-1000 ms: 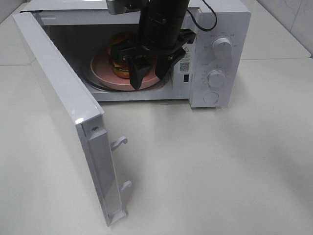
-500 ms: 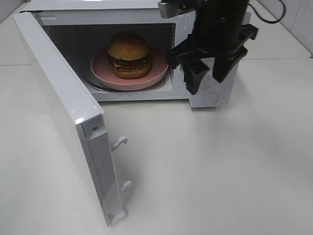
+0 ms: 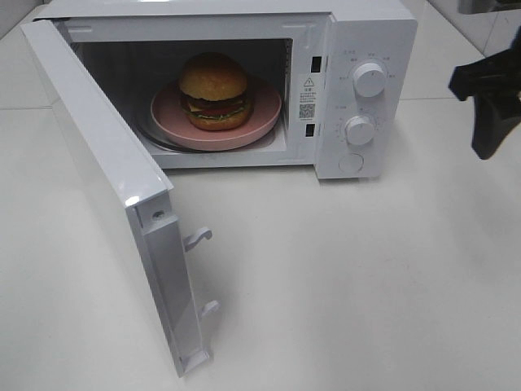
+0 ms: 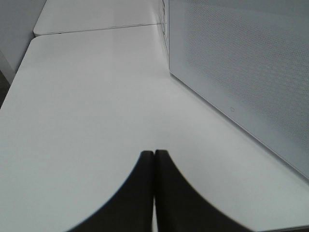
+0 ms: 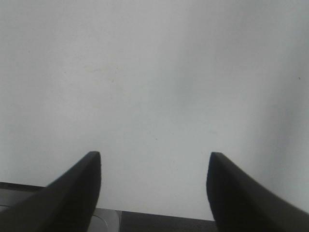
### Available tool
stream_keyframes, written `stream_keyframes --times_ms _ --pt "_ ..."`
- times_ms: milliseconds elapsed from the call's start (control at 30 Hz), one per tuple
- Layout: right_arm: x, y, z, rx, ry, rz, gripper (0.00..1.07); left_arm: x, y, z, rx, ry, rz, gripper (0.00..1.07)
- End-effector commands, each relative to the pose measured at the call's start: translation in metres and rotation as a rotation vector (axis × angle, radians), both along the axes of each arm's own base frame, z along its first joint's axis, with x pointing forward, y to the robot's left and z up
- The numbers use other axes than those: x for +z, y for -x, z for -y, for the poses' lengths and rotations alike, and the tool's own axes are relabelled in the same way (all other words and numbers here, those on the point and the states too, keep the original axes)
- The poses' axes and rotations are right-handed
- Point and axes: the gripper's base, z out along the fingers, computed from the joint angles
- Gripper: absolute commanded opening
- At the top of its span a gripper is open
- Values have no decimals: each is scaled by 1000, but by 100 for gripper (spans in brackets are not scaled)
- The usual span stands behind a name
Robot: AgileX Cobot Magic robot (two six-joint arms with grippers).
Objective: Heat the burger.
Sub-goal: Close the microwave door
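The burger (image 3: 214, 91) with its golden-brown bun sits on a pink plate (image 3: 264, 102) inside the open white microwave (image 3: 358, 32). The microwave door (image 3: 114, 187) stands swung out to the left. My right gripper (image 5: 153, 159) is open and empty over bare table; in the exterior view only part of it (image 3: 492, 102) shows at the right edge, well clear of the microwave. My left gripper (image 4: 154, 153) is shut and empty, high over the table beside the door's mesh panel (image 4: 241, 72). It is out of the exterior view.
The microwave has two knobs (image 3: 369, 80) and a round button (image 3: 351, 162) on its right panel. Two latch hooks (image 3: 198, 238) stick out of the door's edge. The white table (image 3: 342, 285) stretches in front and to the right.
My right gripper has pulled out of the microwave and swung far right to the view's edge, leaving the burger on its plate inside. The door has not moved.
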Motion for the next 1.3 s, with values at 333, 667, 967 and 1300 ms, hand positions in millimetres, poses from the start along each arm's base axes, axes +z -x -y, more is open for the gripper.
stream_keyframes --times_ms 333,667,967,1300 --pt "26 112 28 -62 -37 151 60 1 2 0 2 9 33 0" --pt "6 190 42 -58 -54 252 60 1 2 0 2 9 33 0" --pt "-15 247 53 23 -59 445 60 1 2 0 2 9 33 0" --pt "-16 275 57 54 -97 692 60 1 2 0 2 9 33 0"
